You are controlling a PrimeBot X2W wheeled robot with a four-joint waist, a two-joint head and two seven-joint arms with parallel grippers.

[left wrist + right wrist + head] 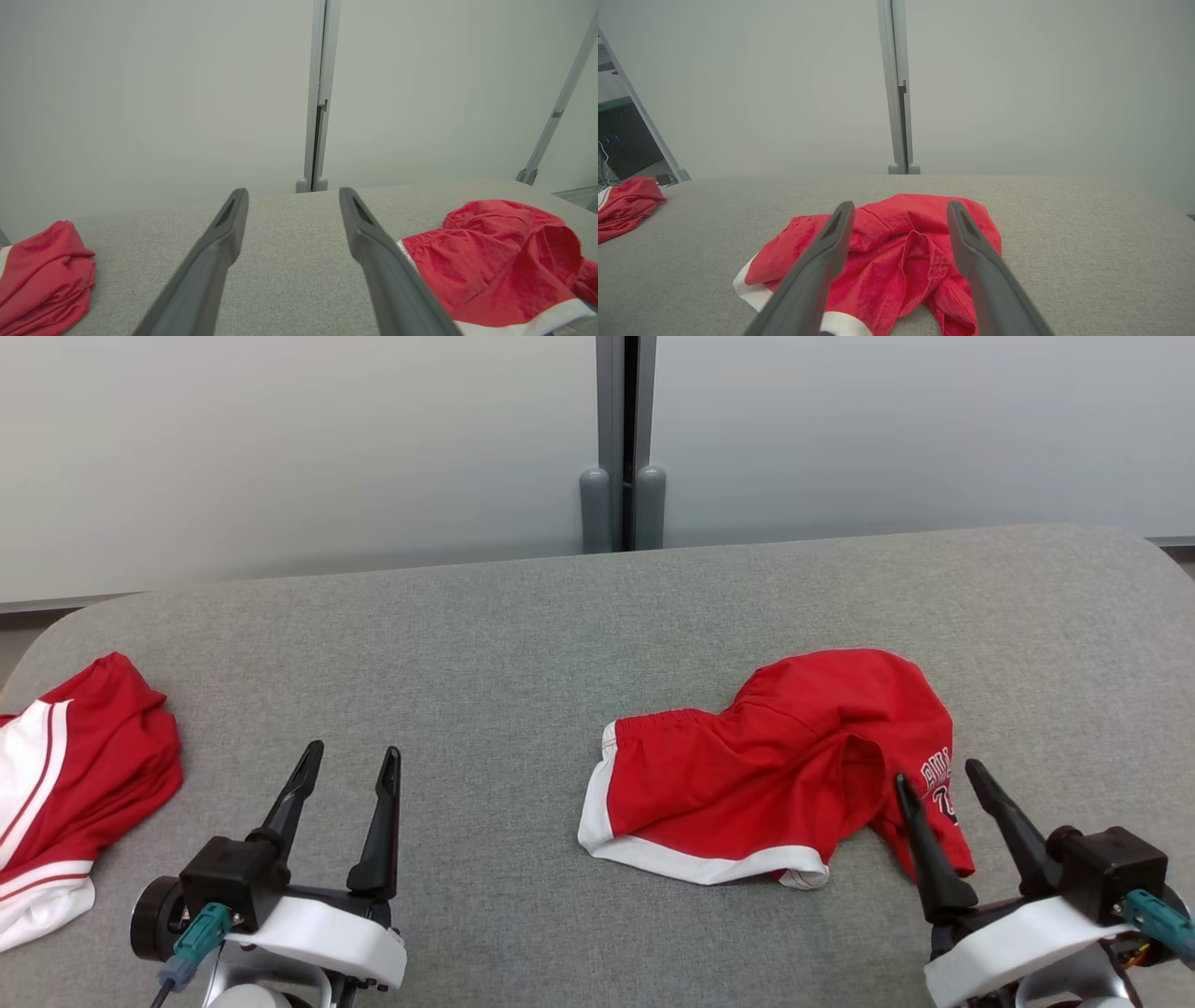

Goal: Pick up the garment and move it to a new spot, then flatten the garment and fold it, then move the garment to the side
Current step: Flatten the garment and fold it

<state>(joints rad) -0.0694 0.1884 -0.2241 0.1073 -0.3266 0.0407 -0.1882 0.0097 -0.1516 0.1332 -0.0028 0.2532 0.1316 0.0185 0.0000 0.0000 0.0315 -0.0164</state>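
The garment [775,775] is a pair of red shorts with white trim, lying crumpled on the grey table right of centre; it also lies low at the right [495,261] and straight ahead [896,252]. My right gripper [938,779] stands open at the lower right, its fingers over the garment's near right edge with nothing between them; along its own fingers the gripper [901,207] points at the cloth. My left gripper [353,753] is open at the lower left, over bare table, well left of the garment; its fingers [224,238] frame empty grey surface.
A second red and white garment [65,784] lies bunched at the table's [467,644] left edge. A pale wall with a grey vertical post [624,439] stands behind the table's far edge. Bare table stretches between the two garments.
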